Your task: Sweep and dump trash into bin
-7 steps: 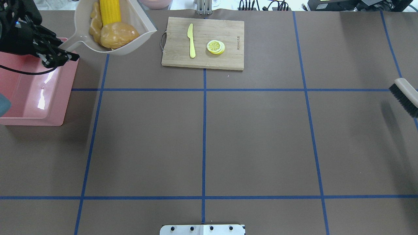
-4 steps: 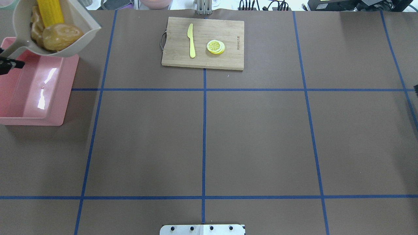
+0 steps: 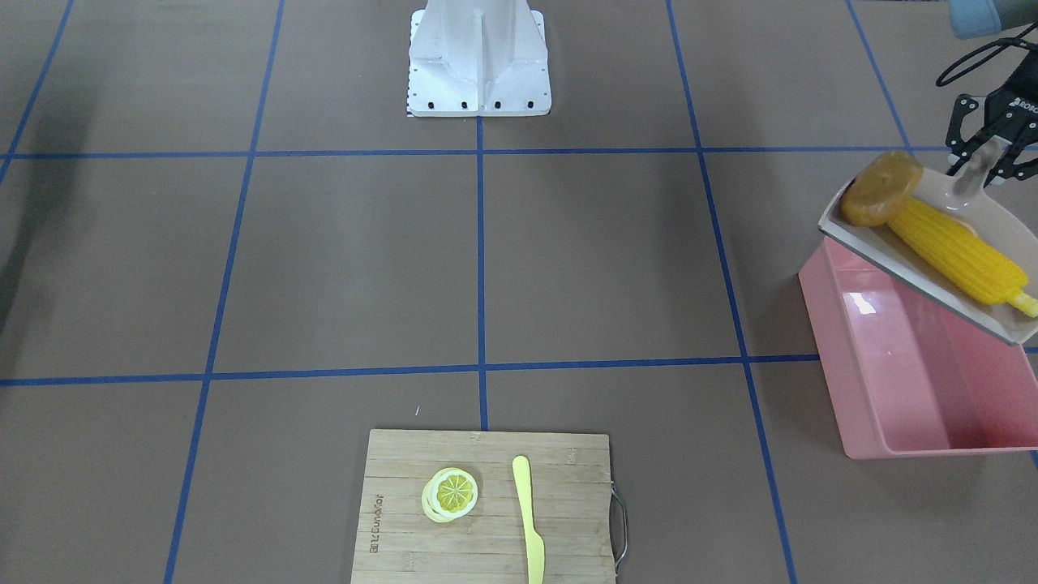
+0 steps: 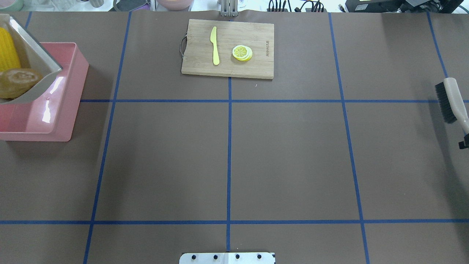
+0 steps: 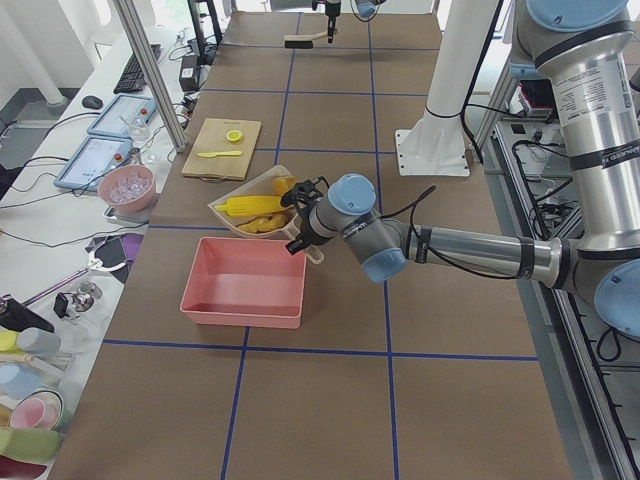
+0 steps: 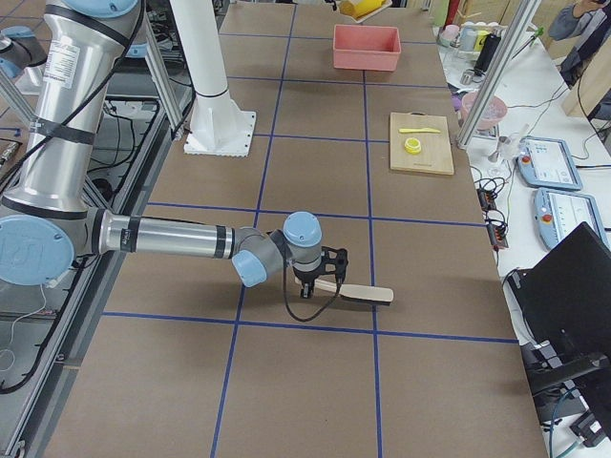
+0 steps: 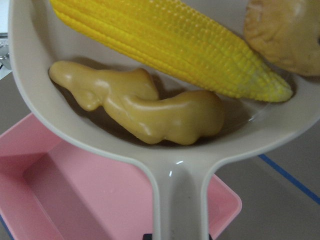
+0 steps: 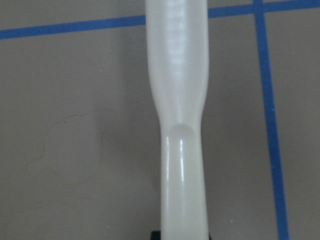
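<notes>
Since the earlier frame the dustpan (image 3: 993,219) has shifted further to the robot's left and now hangs over the bin (image 3: 916,389); the brush (image 4: 450,99) has come back into the overhead view.

1. Bench (image 4: 227,154): carries the bin at the end on the robot's left.
2. Bin: pink tub, upright; nothing shows in the visible part of its interior.
3. Cutting board (image 4: 227,49): well apart from the bin, toward the robot's right.
4. Dustpan: raised above the bin, tilted, clear of the rim.
5. Left gripper (image 3: 973,172): fingers clamped on the dustpan handle.
6. Brush: at the bench end opposite the bin. Right gripper (image 6: 325,277): fingers clamped on its handle.
7. Trash, all in the dustpan above the bin: corn cob (image 3: 957,251) crosswise; potato (image 3: 880,188) at one end of the cob; ginger root (image 7: 145,107) beside the cob, nearest the handle.
8. Knife (image 4: 214,46) and lemon slice (image 4: 242,52): on the cutting board, the knife on the bin side.
</notes>
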`<state>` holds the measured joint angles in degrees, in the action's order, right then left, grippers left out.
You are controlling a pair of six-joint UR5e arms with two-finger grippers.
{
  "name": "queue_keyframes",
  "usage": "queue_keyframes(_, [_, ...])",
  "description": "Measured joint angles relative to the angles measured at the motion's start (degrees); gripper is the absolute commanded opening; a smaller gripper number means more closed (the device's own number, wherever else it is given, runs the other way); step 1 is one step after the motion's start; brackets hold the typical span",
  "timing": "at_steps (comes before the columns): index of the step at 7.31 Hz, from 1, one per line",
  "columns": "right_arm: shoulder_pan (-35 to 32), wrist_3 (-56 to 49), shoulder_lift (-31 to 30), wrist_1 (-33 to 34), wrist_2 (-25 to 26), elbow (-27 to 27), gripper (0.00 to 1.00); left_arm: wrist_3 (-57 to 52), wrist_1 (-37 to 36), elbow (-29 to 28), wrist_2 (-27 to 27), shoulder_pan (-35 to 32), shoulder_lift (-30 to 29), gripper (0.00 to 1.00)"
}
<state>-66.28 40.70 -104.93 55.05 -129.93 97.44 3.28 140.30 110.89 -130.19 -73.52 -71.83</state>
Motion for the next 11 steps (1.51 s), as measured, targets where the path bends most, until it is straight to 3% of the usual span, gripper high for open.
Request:
queue_keyframes(4, [7.64,8.35,0.63,0.31,2.87,3.41,0.0,-7.09,-1.32,0.14,0.67,-3.3,6.57,0.0])
queue_keyframes(5, [8.28,8.5,0.57,0.32,3.32,3.82,0.17,-8.06,-3.43,0.37,0.76,-3.52,7.41,0.0])
queue_keyframes(6, [8.57,8.48,0.47,0.33,3.36,4.11,0.68,-9.17,-6.45,0.7,0.8,-3.7,7.92,0.0])
queue_keyframes(7, [8.66,8.3,0.37,0.31,3.13,4.11,0.94,-10.31,-9.32,0.85,1.17,-3.78,8.16,0.0])
queue_keyframes(8, [8.71,7.97,0.22,0.24,2.93,3.92,0.99,-11.26,-11.93,0.91,1.95,-3.8,8.24,0.0])
queue_keyframes(11, [8.78,7.57,-0.04,0.07,2.7,3.73,0.99,-12.67,-19.4,0.87,2.81,-3.82,7.91,0.0])
